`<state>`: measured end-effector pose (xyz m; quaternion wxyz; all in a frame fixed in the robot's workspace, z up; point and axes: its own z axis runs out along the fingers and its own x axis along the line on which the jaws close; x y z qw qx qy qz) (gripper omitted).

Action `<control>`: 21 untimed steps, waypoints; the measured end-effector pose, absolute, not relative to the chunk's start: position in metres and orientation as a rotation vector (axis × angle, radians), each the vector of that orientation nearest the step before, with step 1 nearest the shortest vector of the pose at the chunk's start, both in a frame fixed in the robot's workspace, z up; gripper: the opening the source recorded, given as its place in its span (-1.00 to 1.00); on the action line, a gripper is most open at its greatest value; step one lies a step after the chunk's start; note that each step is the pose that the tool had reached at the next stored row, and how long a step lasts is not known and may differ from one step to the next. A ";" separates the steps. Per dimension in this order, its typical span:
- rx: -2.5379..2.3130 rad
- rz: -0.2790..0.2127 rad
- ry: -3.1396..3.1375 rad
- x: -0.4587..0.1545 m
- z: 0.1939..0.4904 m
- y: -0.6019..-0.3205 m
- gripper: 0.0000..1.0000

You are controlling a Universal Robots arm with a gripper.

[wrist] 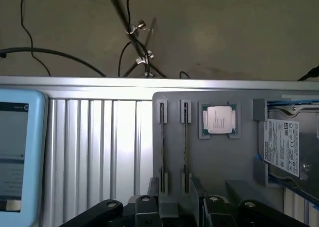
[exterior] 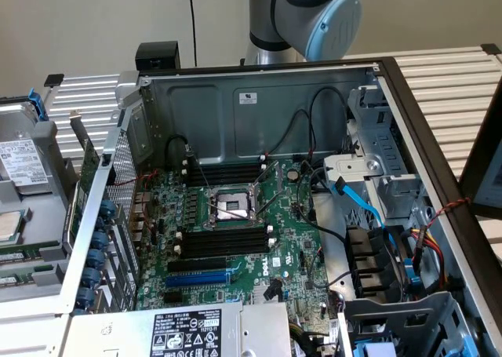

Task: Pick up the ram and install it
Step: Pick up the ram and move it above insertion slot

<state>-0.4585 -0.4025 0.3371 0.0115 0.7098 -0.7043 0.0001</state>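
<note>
Nearest in the wrist view, the hand [wrist: 175, 186] has its fingers spread wide with nothing between them. Only the black knuckles and finger ends poke into frame, and the rest is cut off. Just past the fingertips is the grey tray [wrist: 239, 177]. The ram [wrist: 186, 137] stands on edge in one of its slots, with a second stick [wrist: 163, 137] in the slot beside it. Both line up roughly with the gap between the fingers. Edge-on like that, their chips and labels can't be made out. Further along the tray are a CPU [wrist: 219, 119] and a hard drive [wrist: 283, 147], which is cut off at the edge. In the exterior view, the black memory slots [exterior: 223, 243] are in the open PC case [exterior: 259, 106], well apart from the tray.
</note>
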 end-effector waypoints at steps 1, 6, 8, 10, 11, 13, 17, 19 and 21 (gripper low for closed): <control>2.214 0.000 -2.196 -0.458 0.335 -0.403 -0.23; 2.215 0.000 -2.195 -0.456 0.326 -0.405 -0.23; 2.215 0.000 -2.195 -0.449 0.323 -0.405 -0.23; 2.215 0.000 -2.195 -0.448 0.319 -0.405 -0.23; 2.215 0.000 -2.195 -0.448 0.317 -0.405 -0.23; 2.215 0.000 -2.195 -0.448 0.313 -0.405 -0.23; 2.227 0.035 -2.207 -0.451 0.311 -0.401 -0.23; 2.235 0.061 -2.216 -0.454 0.310 -0.400 -0.23; 2.235 0.061 -2.216 -0.457 0.306 -0.400 -0.23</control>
